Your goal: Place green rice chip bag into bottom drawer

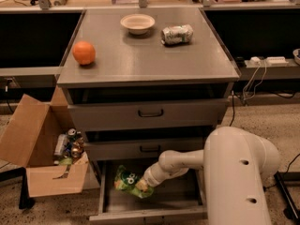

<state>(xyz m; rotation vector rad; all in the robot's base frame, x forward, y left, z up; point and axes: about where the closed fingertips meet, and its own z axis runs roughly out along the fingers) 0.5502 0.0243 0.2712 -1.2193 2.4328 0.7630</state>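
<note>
Below the worktop's [150, 60] front edge, the gripper [142, 185] meets the green rice chip bag [123, 178], covering its right end. The white arm [239, 172] hides the bottom drawer's [140, 216] right side. Past the left edge, the clutter [70, 145] in the cardboard box [47, 184] is mostly drink cans.

green bag [126, 180], white claw [142, 186] in grey drawer [183, 198]

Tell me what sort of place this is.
Probably a robotics lab or workshop, not a home: a grey metal drawer cabinet, a power strip with loose cables, and a cardboard box of cans. The gripper is down in the bottom drawer at the green rice chip bag.
</note>
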